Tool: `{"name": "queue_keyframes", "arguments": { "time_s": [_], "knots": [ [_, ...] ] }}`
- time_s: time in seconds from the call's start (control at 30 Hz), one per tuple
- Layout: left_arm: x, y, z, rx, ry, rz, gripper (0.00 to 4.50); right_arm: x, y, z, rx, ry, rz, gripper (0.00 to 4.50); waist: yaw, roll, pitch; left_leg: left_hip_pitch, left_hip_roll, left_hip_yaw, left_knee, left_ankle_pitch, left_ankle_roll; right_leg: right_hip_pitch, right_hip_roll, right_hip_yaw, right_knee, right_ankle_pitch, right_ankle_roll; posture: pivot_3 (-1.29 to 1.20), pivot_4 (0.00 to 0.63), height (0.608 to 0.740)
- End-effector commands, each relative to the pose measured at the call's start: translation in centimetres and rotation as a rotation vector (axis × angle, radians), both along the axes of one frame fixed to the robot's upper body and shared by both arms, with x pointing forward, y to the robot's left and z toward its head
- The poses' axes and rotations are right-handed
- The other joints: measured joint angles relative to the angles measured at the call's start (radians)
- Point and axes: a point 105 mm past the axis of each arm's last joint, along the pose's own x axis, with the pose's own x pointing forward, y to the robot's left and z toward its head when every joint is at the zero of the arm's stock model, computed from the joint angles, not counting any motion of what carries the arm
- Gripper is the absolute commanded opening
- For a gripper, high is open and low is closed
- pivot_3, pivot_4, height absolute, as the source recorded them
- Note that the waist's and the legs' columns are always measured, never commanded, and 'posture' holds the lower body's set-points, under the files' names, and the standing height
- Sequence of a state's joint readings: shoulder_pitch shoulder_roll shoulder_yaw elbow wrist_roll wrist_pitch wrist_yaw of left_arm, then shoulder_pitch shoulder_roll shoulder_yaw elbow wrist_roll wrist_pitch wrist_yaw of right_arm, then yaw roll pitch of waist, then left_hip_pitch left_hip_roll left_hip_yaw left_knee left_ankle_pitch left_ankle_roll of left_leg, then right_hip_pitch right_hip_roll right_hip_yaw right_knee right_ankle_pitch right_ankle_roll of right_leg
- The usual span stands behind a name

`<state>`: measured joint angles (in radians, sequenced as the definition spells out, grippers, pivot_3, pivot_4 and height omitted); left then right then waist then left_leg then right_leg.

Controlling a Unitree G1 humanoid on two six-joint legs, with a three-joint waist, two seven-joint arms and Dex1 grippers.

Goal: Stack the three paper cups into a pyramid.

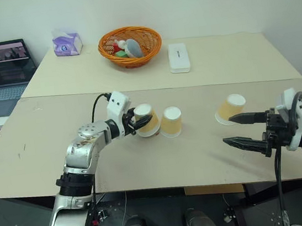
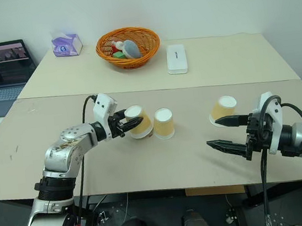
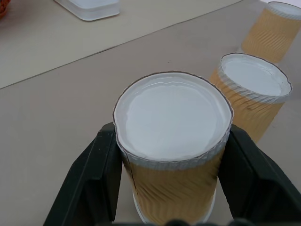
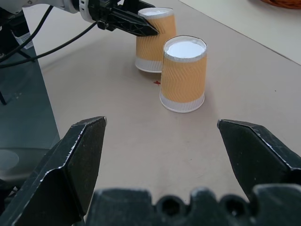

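Three tan-orange paper cups with white ends stand upside down on the near table. My left gripper (image 1: 136, 122) is shut on the leftmost cup (image 1: 147, 119), its black fingers (image 3: 89, 183) clamping both sides; this cup (image 3: 174, 122) tilts slightly, and whether its rim touches the table I cannot tell. The second cup (image 1: 171, 121) stands right beside it on the right, also seen from the right wrist as the nearer cup (image 4: 184, 75). The third cup (image 1: 231, 107) stands apart at the right. Just in front of it my right gripper (image 1: 227, 130) hangs open and holds nothing.
On the far table are an orange wicker basket (image 1: 130, 46) with small items, a white box (image 1: 179, 58) and a tissue box (image 1: 67, 45). A laptop (image 1: 3, 68) sits at far left. A seam runs between the two tables.
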<state>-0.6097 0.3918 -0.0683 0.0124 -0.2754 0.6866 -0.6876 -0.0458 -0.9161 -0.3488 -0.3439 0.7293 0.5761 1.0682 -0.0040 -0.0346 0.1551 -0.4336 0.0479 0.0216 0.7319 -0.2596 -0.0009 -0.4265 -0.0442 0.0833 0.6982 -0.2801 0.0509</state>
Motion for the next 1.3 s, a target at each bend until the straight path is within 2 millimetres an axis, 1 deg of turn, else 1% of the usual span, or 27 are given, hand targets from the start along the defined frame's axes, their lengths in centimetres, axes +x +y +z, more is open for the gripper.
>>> {"name": "queue_keyframes", "arguments": {
  "time_s": [0.03, 0.23, 0.5, 0.67, 0.97, 1.03, 1.07, 1.13, 1.17, 1.3],
  "knots": [
    [0.0, 0.0, 1.0, 0.012, -0.055, -0.002, 2.42, -0.2, 0.0, 1.1, 0.011, -0.048, 0.002, 4.5, 0.0, 0.0, 0.0, 0.0, 0.0, 0.0, 0.0, 0.0, 0.0, 0.0, 0.0, 0.0, 0.0, 0.0, 0.0, 0.0, 0.15, 0.675],
    [0.2, 0.2, 0.8, 0.032, -0.065, 0.003, 2.42, 0.0, 0.0, 1.3, 0.011, -0.051, 0.003, 4.5, 0.0, 0.0, 0.0, 0.0, 0.0, 0.0, 0.0, 0.0, 0.0, 0.0, 0.0, 0.0, 0.0, 0.0, 0.0, 0.0, 0.15, 0.675],
    [-0.3, -0.7, 0.2, 0.046, -0.067, -0.033, 2.42, 0.1, -0.1, 1.3, 0.006, -0.051, 0.001, 4.5, 0.0, 0.0, 0.0, 0.0, 0.0, 0.0, 0.0, 0.0, 0.0, 0.0, 0.0, 0.0, 0.0, 0.0, 0.0, 0.0, 0.15, 0.675],
    [-0.4, -0.7, -0.2, 0.056, -0.066, -0.033, 2.42, 0.0, -0.2, 1.3, 0.006, -0.051, -0.003, 4.5, 0.0, 0.0, 0.0, 0.0, 0.0, 0.0, 0.0, 0.0, 0.0, 0.0, 0.0, 0.0, 0.0, 0.0, 0.0, 0.0, 0.15, 0.675],
    [-0.5, -1.4, -0.2, 0.061, -0.074, -0.057, 2.42, 0.1, -0.3, 1.3, 0.009, -0.054, -0.012, 4.5, 0.001, 0.0, 0.0, 0.0, 0.0, 0.0, 0.0, 0.0, 0.0, 0.0, 0.0, 0.0, 0.0, 0.0, 0.0, 0.0, 0.15, 0.675],
    [-0.4, -1.5, -0.2, 0.052, -0.073, -0.053, 3.34, 0.0, -0.2, 1.3, 0.01, -0.056, -0.012, 4.5, 0.002, 0.0, 0.0, 0.0, 0.0, 0.0, 0.0, 0.0, 0.0, 0.0, 0.0, 0.0, 0.0, 0.0, 0.0, 0.0, 0.15, 0.675],
    [-0.4, -1.6, -0.1, 0.054, -0.078, -0.052, 3.56, 0.0, -0.2, 1.3, 0.011, -0.056, -0.013, 4.5, 0.002, 0.0, 0.0, 0.0, 0.0, 0.0, 0.0, 0.0, 0.0, 0.0, 0.0, 0.0, 0.0, 0.0, 0.0, 0.0, 0.15, 0.675],
    [-0.4, -1.9, 0.3, 0.044, -0.099, -0.059, 4.29, 0.0, -0.2, 1.4, 0.014, -0.057, -0.013, 4.5, 0.002, 0.0, 0.0, 0.0, 0.0, 0.0, 0.0, 0.0, 0.0, 0.0, 0.0, 0.0, 0.0, 0.0, 0.0, 0.0, 0.15, 0.675],
    [-0.4, -2.0, 0.4, 0.038, -0.104, -0.06, 4.42, 0.0, -0.2, 1.4, 0.014, -0.057, -0.013, 4.5, 0.002, 0.0, 0.0, 0.0, 0.0, 0.0, 0.0, 0.0, 0.0, 0.0, 0.0, 0.0, 0.0, 0.0, 0.0, 0.0, 0.15, 0.675],
    [-0.9, -2.4, 1.6, -0.05, -0.11, -0.082, 4.42, 0.1, -0.3, 1.4, 0.011, -0.058, -0.014, 4.5, 0.001, 0.0, 0.0, 0.0, 0.0, 0.0, 0.0, 0.0, 0.0, 0.0, 0.0, 0.0, 0.0, 0.0, 0.0, 0.0, 0.15, 0.675]
  ]
}}
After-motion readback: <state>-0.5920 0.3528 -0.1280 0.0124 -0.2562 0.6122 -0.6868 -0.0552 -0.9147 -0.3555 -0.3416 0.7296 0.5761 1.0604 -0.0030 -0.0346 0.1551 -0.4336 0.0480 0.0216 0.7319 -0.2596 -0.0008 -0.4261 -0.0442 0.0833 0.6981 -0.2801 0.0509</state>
